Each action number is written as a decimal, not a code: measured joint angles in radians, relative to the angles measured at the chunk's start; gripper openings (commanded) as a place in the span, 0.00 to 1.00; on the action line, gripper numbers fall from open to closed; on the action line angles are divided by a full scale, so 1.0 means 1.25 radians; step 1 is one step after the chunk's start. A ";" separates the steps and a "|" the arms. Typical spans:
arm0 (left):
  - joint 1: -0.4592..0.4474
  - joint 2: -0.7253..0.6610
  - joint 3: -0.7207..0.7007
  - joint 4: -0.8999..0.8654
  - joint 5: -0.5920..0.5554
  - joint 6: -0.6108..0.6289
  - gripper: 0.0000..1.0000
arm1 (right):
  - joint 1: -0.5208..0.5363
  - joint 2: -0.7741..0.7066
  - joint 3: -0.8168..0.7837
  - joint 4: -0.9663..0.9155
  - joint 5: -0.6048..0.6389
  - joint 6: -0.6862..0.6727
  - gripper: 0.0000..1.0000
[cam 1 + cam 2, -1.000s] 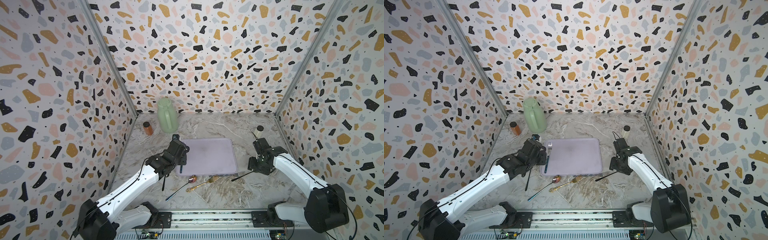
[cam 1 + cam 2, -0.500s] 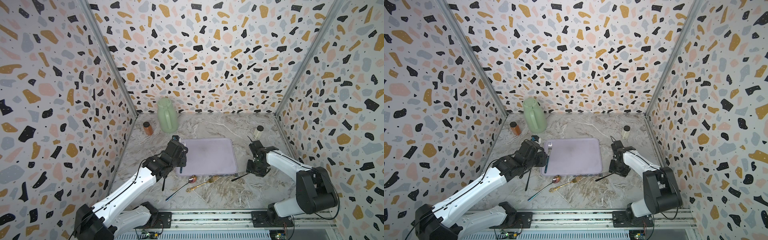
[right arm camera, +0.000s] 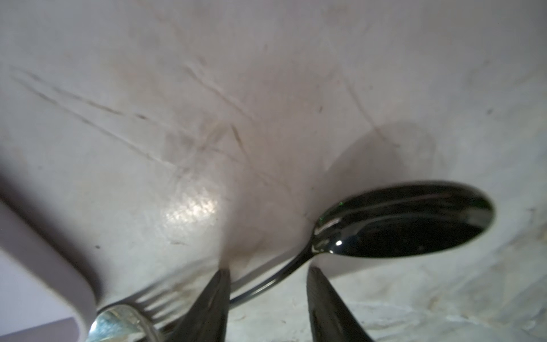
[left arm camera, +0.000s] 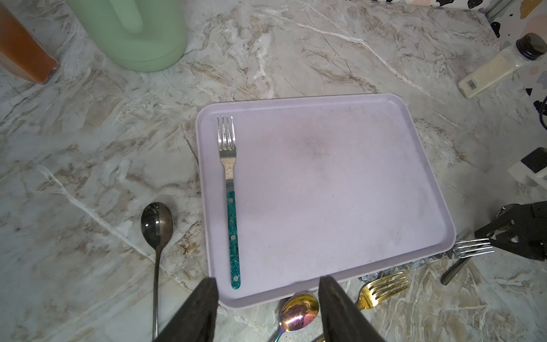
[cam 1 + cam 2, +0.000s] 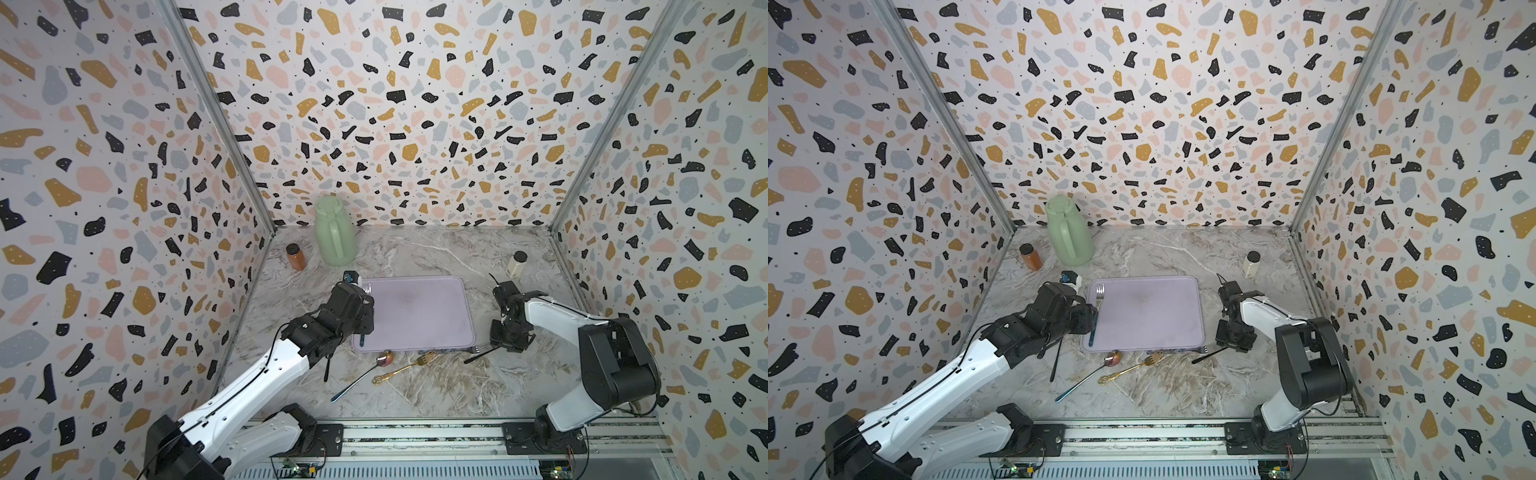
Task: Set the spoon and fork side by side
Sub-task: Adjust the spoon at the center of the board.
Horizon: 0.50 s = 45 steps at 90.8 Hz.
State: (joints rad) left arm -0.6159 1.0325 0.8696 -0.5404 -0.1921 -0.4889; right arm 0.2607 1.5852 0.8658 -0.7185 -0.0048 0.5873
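Both arms' jaws gaping, right gripper (image 3: 269,272) is straddling dark steel spoon (image 3: 408,222); next: clamp, carry beside teal-handled fork (image 4: 229,177).

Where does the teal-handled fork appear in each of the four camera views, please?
In a top view: the teal-handled fork lies on the lavender tray, at the edge by the left arm, which hides most of it.
In a top view: the fork at the same edge, nearly all showing.
Left wrist: lengthwise along that tray edge, in full.
Right wrist: not in it.
Shared landmark: the lavender tray; its corner shows there too.
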 measured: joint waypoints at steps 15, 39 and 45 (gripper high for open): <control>0.000 0.000 -0.004 0.003 0.000 0.002 0.58 | -0.003 0.007 0.007 0.000 0.003 -0.015 0.24; 0.000 -0.005 -0.005 0.003 0.000 0.003 0.58 | -0.016 0.026 0.030 -0.007 0.025 -0.052 0.10; 0.000 -0.009 -0.005 0.003 0.000 0.003 0.58 | -0.017 0.039 0.044 -0.012 0.033 -0.070 0.10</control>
State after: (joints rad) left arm -0.6159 1.0206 0.8635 -0.5365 -0.1921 -0.4847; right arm 0.2390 1.6344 0.9207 -0.7334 0.0364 0.5003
